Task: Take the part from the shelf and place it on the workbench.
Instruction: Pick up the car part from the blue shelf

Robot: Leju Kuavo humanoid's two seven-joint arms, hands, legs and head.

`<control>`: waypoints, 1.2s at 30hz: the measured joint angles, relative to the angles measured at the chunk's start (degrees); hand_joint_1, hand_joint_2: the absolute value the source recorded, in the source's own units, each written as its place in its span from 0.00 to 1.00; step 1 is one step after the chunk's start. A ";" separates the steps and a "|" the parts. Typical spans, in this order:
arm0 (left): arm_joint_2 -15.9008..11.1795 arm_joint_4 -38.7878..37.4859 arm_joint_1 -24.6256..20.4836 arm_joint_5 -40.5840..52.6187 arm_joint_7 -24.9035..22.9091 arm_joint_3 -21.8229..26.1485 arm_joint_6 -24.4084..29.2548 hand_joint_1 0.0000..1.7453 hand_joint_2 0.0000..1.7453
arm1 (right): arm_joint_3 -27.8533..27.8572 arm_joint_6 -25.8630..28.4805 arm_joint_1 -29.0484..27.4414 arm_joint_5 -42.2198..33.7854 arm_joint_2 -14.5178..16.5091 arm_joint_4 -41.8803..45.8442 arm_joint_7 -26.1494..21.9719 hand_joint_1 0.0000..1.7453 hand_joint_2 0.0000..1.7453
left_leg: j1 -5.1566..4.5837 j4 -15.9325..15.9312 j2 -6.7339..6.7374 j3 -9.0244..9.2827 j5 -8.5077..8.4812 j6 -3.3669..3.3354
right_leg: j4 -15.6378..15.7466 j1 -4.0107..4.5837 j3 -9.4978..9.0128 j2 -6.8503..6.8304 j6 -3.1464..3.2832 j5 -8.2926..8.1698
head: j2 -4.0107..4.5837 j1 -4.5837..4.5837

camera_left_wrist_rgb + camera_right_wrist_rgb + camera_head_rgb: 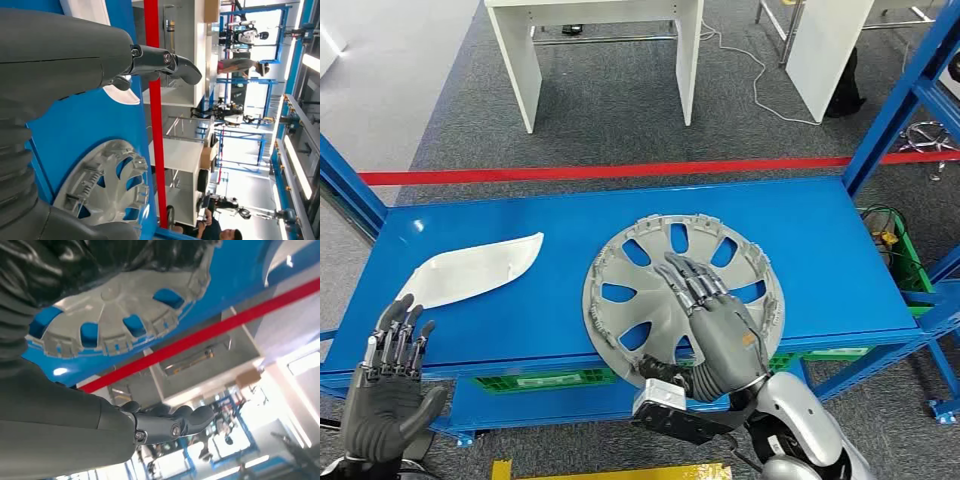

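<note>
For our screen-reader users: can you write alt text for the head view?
The right robot hand hovers above a grey wheel cover lying on a blue shelf. The left robot hand hovers open near a white curved part.

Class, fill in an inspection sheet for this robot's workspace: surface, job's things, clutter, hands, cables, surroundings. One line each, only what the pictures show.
Surface: blue metal shelf board, flat, its front edge toward the robot.
Job's things: round grey plastic wheel cover lying flat, its near edge overhanging the shelf's front edge.
Clutter: white curved plastic trim piece lying to the left of the cover, apart from it.
Hands: right hand hovers above the cover, fingers spread; left hand open, in front of the shelf edge, holding nothing.
Cables: white cable on the grey carpet behind the shelf.
Surroundings: red barrier tape, white table, green crate to the right.
</note>
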State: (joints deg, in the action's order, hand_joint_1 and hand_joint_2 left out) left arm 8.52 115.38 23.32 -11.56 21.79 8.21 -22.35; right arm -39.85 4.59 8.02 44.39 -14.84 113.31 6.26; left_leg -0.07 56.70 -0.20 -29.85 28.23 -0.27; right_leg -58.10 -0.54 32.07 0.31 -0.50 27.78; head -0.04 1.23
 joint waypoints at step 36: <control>-0.02 -0.02 -2.08 -2.10 -2.21 -0.09 0.84 0.00 1.00 | -8.83 -14.78 3.47 5.29 -5.95 -10.99 7.58 0.00 1.00 | -0.02 0.00 0.00 -0.01 0.00 0.00 | 0.00 -0.02 0.03 0.00 0.00 0.00 | 0.00 0.01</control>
State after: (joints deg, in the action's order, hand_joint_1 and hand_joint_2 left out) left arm 8.50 115.36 21.25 -13.66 19.58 8.11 -21.51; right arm -48.68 -10.19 11.49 49.69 -20.79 102.32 13.84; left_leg -0.09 56.70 -0.20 -29.87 28.23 -0.28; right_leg -58.10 -0.56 32.10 0.31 -0.50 27.78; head -0.04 1.24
